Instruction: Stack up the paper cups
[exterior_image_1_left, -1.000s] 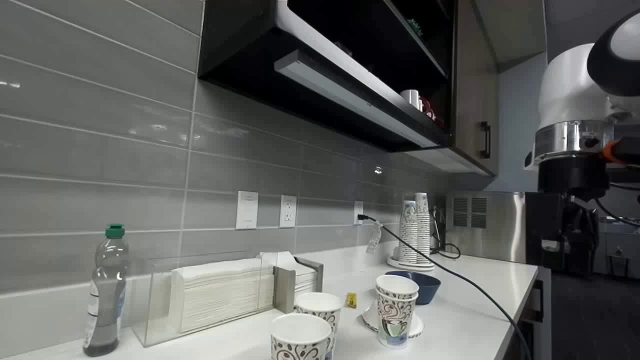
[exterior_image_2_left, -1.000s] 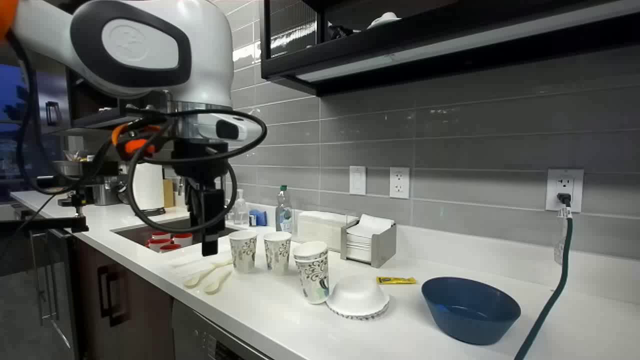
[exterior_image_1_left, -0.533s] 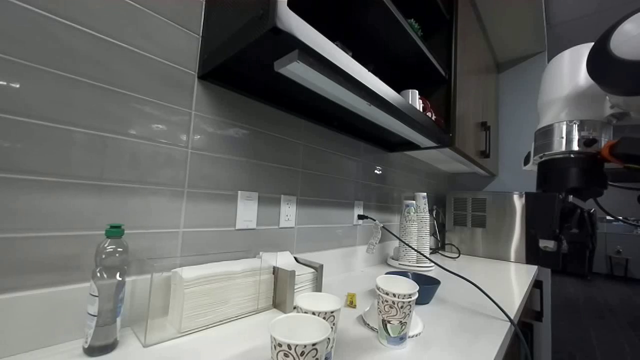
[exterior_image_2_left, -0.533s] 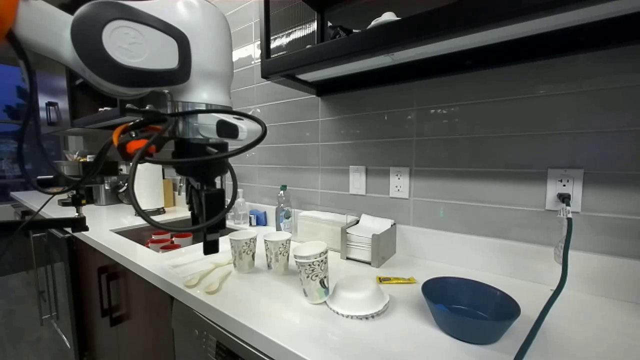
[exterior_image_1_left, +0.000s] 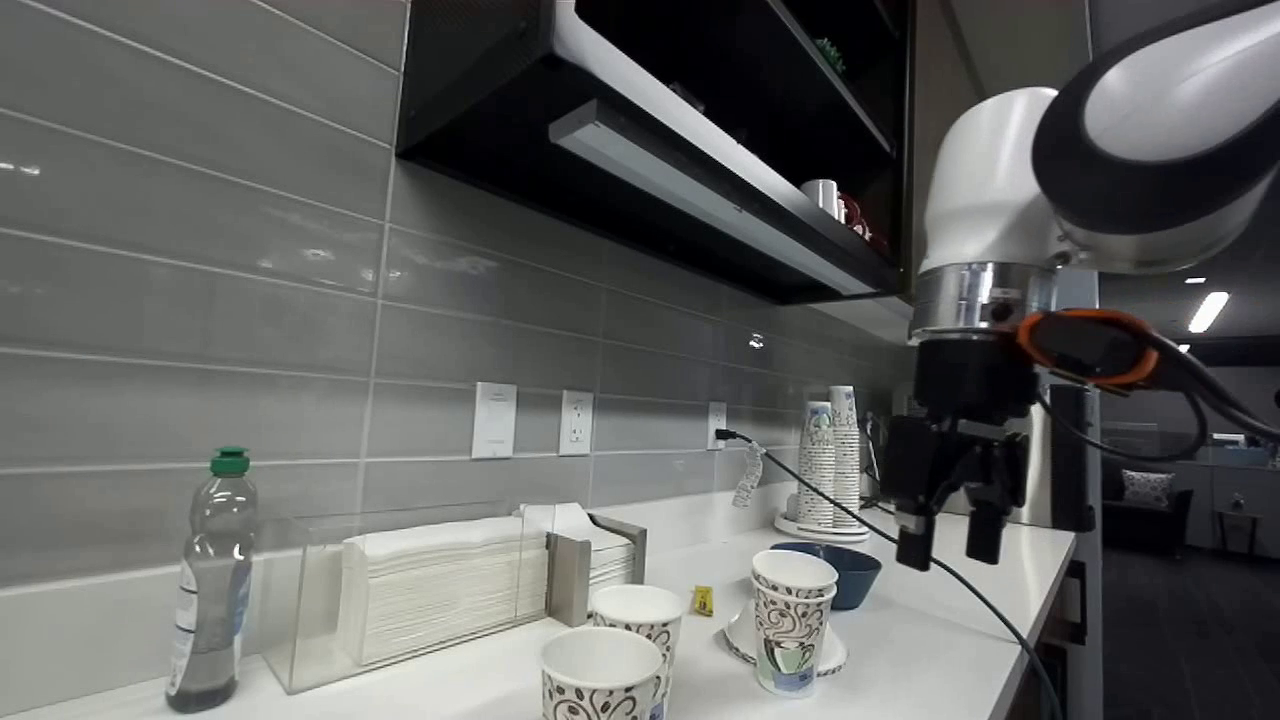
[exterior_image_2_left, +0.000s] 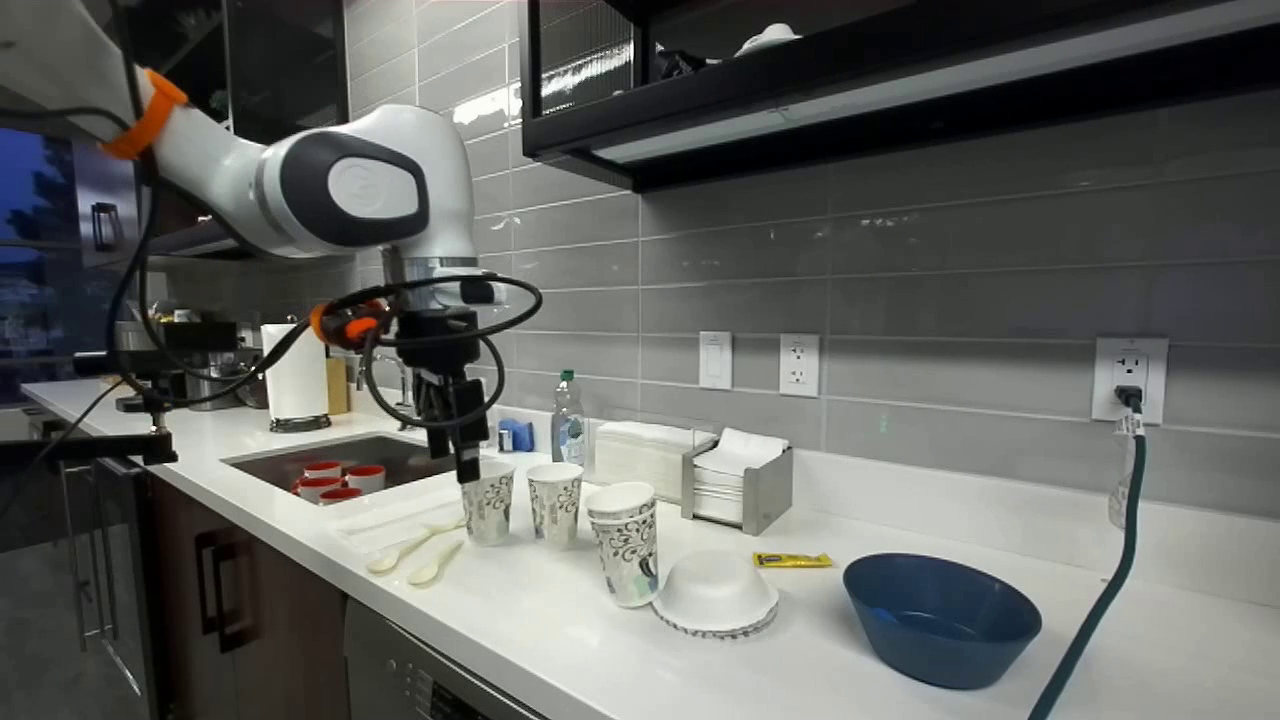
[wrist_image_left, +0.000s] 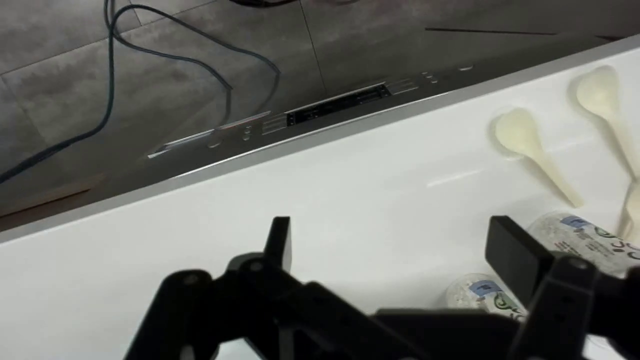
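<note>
along the wall edge of the bench (exterior_image_2_left: 800, 660), a bottle with green cap (exterior_image_2_left: 567, 425) and a napkin holder (exterior_image_2_left: 770, 490) are placed. farther from that edge, a yellow packet (exterior_image_2_left: 792, 560) and some upturned paper bowls (exterior_image_2_left: 714, 590) are laid. from the wall side a cable (exterior_image_2_left: 1137, 490) is stretched over the bench toward the front edge, and near it a dark blue bowl (exterior_image_2_left: 935, 668) is set. pale spoons (exterior_image_2_left: 426, 574) are laid between the front edge and the first cup (exterior_image_2_left: 490, 510); in an exterior view, a part of this cup is covered by the gripper (exterior_image_1_left: 950, 545).

compared with half a second earlier, the gripper has been shifted: in an exterior view it was seen past the front edge, and now it is seen over the bench. the cups and the things around have been left in the same places.

the gripper is released; its fingers are widely spread, and in the wrist view the bench is seen between them. beside the first cup, the second cup (exterior_image_2_left: 555, 508) is stood. a nested pair of cups (exterior_image_2_left: 627, 565) is stood between the second cup and the paper bowls. all cups are placed upright, the long axis vertical, the mouth turned up and the narrow base down.
</note>
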